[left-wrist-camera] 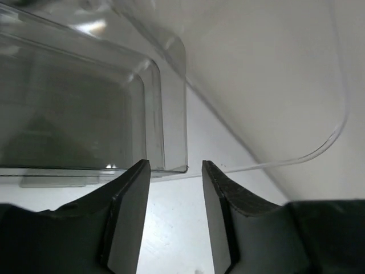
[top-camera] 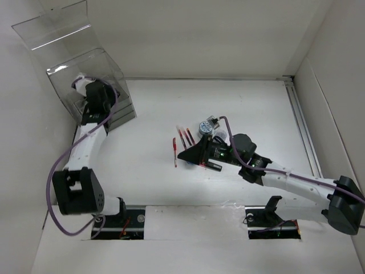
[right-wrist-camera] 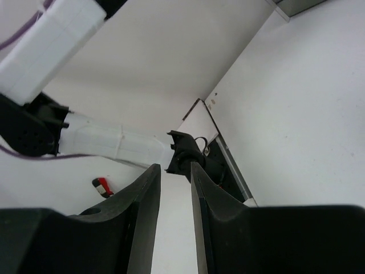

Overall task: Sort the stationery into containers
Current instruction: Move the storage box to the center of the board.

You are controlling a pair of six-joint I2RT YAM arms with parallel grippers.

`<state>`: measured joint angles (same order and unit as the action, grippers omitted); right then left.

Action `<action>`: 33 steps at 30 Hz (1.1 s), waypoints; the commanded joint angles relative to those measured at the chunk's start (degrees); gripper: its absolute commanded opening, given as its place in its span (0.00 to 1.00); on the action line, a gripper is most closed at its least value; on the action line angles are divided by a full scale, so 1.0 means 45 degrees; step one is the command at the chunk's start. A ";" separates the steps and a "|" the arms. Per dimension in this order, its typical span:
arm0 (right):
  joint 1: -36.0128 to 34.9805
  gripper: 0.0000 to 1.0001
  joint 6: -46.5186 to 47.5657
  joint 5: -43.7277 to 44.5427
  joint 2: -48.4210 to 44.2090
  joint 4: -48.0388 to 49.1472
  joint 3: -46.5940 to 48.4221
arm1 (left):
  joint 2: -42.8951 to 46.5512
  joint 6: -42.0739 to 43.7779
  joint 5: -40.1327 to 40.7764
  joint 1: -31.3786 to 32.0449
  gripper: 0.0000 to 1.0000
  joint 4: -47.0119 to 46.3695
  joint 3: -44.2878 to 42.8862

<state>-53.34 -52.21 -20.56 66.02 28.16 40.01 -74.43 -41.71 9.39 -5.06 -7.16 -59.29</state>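
Note:
The container, a clear acrylic box (top-camera: 100, 80) with its curved lid (top-camera: 54, 25) raised, stands at the far left. My left gripper (top-camera: 85, 85) reaches into it. In the left wrist view my left gripper (left-wrist-camera: 175, 166) is open with nothing between its fingers, and the box's clear walls (left-wrist-camera: 165, 114) are just ahead. Three thin red pens (top-camera: 174, 151) lie mid-table beside a round tub with a blue-white lid (top-camera: 204, 127). My right gripper (top-camera: 181, 154) hovers well above the pens, open by a narrow gap (right-wrist-camera: 175, 168) and holding nothing. One red pen end (right-wrist-camera: 101, 186) shows to its left.
White walls enclose the table on the left, back and right. A metal rail (top-camera: 302, 125) runs along the right side. The left arm's purple cable (top-camera: 63, 165) loops near its base. The shallow clear drawers (top-camera: 122, 111) are at the box's base.

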 commanded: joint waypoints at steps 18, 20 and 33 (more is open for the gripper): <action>-0.0021 0.43 0.0625 0.0974 -0.2015 -0.0887 -0.0825 | -0.3613 0.4248 0.0297 0.0890 0.35 0.2779 -0.3814; -0.0021 0.43 0.0625 0.0974 -0.2171 -0.0887 -0.0942 | -0.4062 0.4757 0.0297 0.0890 0.35 0.3500 -0.4674; -0.0021 0.43 0.0742 0.1248 -0.2718 -0.1278 -0.1059 | -0.5860 0.4427 0.1254 0.0890 0.00 0.3915 -0.5243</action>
<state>-53.34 -49.89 -15.75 54.81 22.15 35.03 -100.42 -21.17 13.50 -1.13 9.19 -80.12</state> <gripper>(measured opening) 0.432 0.003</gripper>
